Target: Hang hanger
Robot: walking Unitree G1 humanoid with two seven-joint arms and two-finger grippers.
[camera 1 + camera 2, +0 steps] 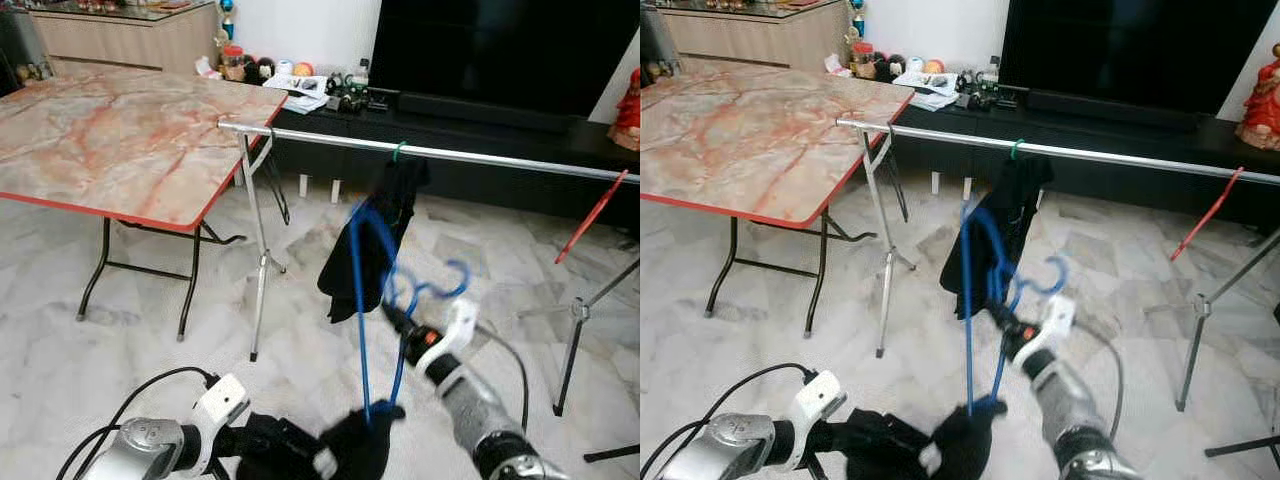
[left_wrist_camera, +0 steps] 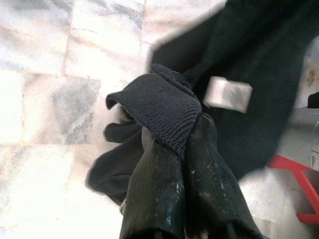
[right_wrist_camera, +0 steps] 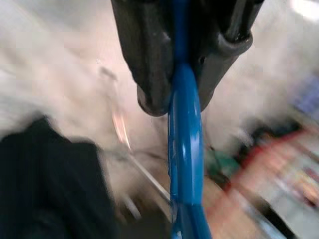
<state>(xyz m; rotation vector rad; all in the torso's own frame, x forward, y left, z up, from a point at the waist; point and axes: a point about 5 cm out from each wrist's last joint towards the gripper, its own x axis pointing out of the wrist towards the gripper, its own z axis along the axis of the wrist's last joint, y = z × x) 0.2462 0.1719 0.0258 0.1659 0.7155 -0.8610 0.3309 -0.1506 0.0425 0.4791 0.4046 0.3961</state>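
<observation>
down at the left, the left gripper (image 1: 262, 440) is pinched on a black cloth (image 1: 345, 445) low over the floor, and the cloth is snagged on the bottom of the blue hanger (image 1: 372, 300). to its right the right gripper (image 1: 393, 316) clamps that hanger near its neck, hook (image 1: 440, 282) pointing right, below the rail (image 1: 450, 153), where a dark garment (image 1: 375, 235) hangs already. i'd say the cloth is still being put on: next the rest of the hanger must go into it

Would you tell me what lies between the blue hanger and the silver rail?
In the left eye view, a black garment on the rail hangs just behind the blue hanger.
</observation>
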